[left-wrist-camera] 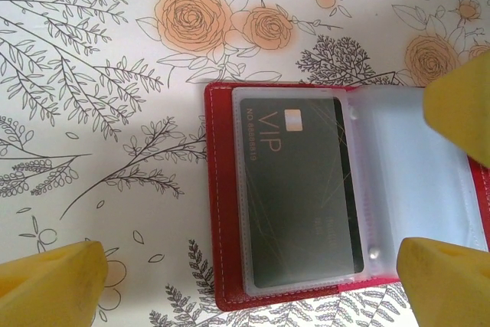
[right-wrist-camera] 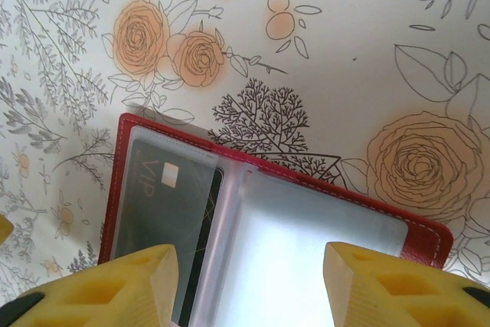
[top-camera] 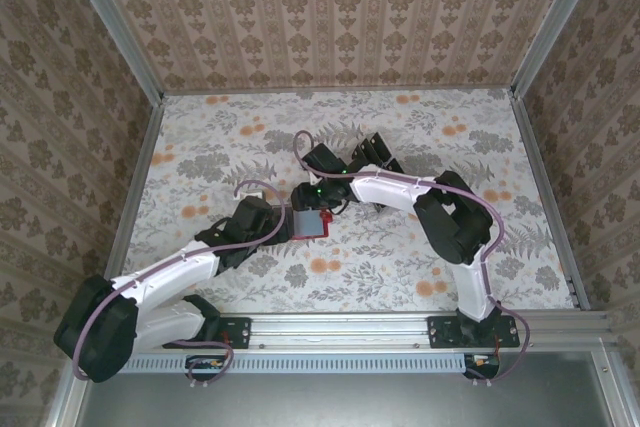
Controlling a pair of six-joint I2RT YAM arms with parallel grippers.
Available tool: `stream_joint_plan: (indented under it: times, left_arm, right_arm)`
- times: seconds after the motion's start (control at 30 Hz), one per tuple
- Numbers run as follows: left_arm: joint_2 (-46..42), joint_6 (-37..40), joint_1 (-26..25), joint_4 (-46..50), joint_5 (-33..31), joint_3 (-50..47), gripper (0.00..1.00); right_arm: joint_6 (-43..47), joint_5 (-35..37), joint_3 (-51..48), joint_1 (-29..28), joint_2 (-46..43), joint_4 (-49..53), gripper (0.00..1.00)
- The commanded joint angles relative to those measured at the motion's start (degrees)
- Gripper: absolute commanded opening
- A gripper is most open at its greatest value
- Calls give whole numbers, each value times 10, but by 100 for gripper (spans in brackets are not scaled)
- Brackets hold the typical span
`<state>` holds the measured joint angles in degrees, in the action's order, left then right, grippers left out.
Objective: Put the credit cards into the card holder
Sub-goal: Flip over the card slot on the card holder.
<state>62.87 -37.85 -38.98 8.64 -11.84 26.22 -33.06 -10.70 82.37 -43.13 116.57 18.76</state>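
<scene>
Card holder (top-camera: 312,222) lay open at middle of surface (top-camera: 250,147), one credit card (left-wrist-camera: 298,189) sleeved | left tool (left-wrist-camera: 249,266) spread wide above it, gripping nothing | right tool (right-wrist-camera: 249,262) parted, empty, over blank sleeves (right-wrist-camera: 306,235), likely keeping pages flat.

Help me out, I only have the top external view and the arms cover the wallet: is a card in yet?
Observer: Yes. In the left wrist view the card holder lies open, with one dark VIP card inside its left sleeve.
Operator: And the other sleeve?
Observer: The right sleeve looks empty in the right wrist view.
Operator: Fingers holding anything?
Observer: Neither pair holds a card; left fingers and right fingers stand apart over the holder.
</scene>
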Motion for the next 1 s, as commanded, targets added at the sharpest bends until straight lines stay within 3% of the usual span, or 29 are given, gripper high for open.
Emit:
stream_joint_plan:
  times: [0.0,0.37,0.97]
  left_arm:
    - [2,10,-4,-6,-10,7,100]
    - [10,18,-6,-11,-9,7,100]
    - [79,32,-24,-47,-13,35,100]
  right_arm:
    - [14,11,19,-5,24,33,54]
    - [-54,-62,21,-6,68,-24,53]
    - [-97,-78,-4,-4,58,-63,54]
